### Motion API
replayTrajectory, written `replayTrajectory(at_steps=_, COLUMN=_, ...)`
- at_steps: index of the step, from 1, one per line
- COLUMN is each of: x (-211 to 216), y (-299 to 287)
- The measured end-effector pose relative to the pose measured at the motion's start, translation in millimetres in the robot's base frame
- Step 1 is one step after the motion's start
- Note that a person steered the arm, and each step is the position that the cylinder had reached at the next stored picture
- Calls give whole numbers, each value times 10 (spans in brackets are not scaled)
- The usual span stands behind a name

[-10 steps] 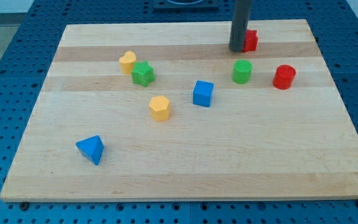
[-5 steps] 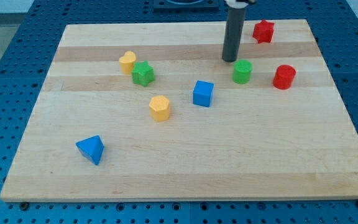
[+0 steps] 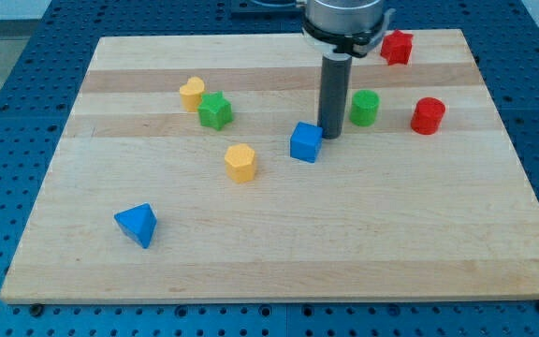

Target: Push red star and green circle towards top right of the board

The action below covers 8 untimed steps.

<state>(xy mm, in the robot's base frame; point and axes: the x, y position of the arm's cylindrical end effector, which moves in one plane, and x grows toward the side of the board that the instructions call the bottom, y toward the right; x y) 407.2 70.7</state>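
The red star [image 3: 397, 46] lies near the board's top right corner. The green circle [image 3: 364, 108] stands below and left of it. My tip [image 3: 330, 136] is down on the board, just left of and slightly below the green circle, close to the upper right corner of the blue cube [image 3: 306, 142]. The rod rises straight up from there and hides a strip of board behind it.
A red cylinder [image 3: 428, 115] stands right of the green circle. A green star [image 3: 215, 110] and a yellow block [image 3: 192, 93] sit together at upper left. A yellow hexagon [image 3: 240, 162] lies mid-board. A blue triangular block [image 3: 138, 225] sits at lower left.
My tip has moved from beside the red star down and left, past the green circle's left side, to the blue cube. The red star shifted up and right early on.
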Motion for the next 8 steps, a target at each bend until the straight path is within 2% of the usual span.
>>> replayTrajectory(at_steps=3, x=-469, y=304)
replayTrajectory(at_steps=5, x=-438, y=593)
replayTrajectory(at_steps=8, x=-713, y=945)
